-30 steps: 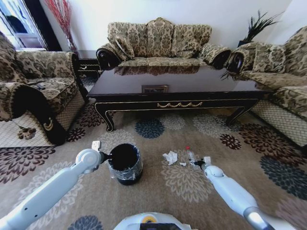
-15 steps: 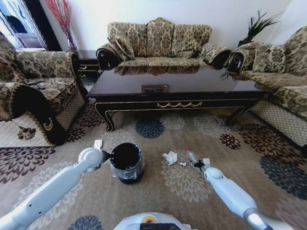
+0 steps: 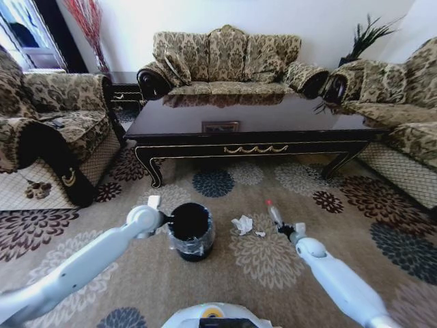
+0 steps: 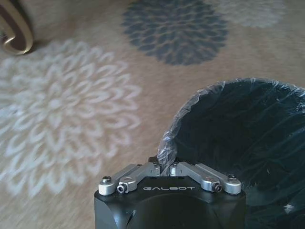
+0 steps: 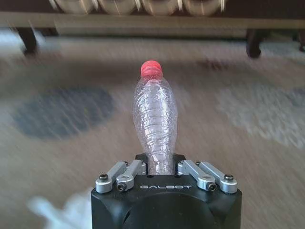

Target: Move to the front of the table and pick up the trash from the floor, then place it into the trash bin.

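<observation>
Clear bottle (image 5: pixel 155 119), red cap (image 5: pixel 151 68); black bin (image 3: pixel 190 231).

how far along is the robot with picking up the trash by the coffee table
Done: the robot is parked before the table. In hand: the right gripper is shut on a clear bottle with a red cap, raised off the floor; the left gripper pinches the trash bin rim. Left: binning the bottle and the crumpled paper.

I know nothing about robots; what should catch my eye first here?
The right gripper holds a clear plastic bottle with a red cap by its base, lifted above the flowered floor. The left gripper pinches the liner at the rim of the trash bin. Crumpled white paper lies between them, before the table.
</observation>
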Tool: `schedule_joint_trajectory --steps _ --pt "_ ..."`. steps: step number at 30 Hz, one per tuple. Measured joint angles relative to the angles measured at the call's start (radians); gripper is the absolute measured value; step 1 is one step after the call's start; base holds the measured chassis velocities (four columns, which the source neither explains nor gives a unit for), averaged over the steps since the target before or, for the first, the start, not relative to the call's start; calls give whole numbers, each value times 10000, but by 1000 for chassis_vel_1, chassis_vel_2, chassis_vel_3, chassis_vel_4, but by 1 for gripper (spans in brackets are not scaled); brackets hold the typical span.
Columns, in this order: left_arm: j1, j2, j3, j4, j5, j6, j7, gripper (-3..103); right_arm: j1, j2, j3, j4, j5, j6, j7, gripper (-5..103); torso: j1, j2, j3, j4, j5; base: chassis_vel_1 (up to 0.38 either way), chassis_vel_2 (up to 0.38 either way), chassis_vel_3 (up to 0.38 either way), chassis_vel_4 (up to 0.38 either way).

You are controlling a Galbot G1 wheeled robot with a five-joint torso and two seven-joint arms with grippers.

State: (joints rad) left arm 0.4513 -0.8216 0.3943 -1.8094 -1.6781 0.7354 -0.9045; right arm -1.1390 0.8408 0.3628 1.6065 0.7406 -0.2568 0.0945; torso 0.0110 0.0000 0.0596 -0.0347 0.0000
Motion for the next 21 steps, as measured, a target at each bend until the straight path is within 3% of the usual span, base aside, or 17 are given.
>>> schedule_joint_trajectory --steps 1,3,5,10,15,21 --pt "-342 -230 317 178 -23 0 -13 4 -430 -86 304 955 313 -123 184 24 0 0 -1 0 1 0 0 0 0" --pt "-453 -318 418 251 -25 0 -18 4 -566 -111 394 1260 410 -154 250 24 0 0 -1 -1 1 0 0 0 0" --pt "-1058 -970 932 761 -33 0 -46 4 -1387 -180 805 3048 967 -387 696 24 0 0 0 1 1 0 0 0 0" --pt "-1639 -1847 1405 1300 -145 0 -164 4 -2241 13 906 5170 1353 -670 1197 24 0 0 -1 1 1 0 0 0 0" --pt "-2054 -2520 1865 1564 -305 0 -424 4 -2733 290 610 6408 1520 -973 1586 24 0 0 -1 1 3 0 0 0 0" --pt "-2284 -2921 2293 1534 -396 0 -527 4 -3004 352 491 6646 1506 -1030 1640 24 0 0 -1 2 2 0 0 0 0"
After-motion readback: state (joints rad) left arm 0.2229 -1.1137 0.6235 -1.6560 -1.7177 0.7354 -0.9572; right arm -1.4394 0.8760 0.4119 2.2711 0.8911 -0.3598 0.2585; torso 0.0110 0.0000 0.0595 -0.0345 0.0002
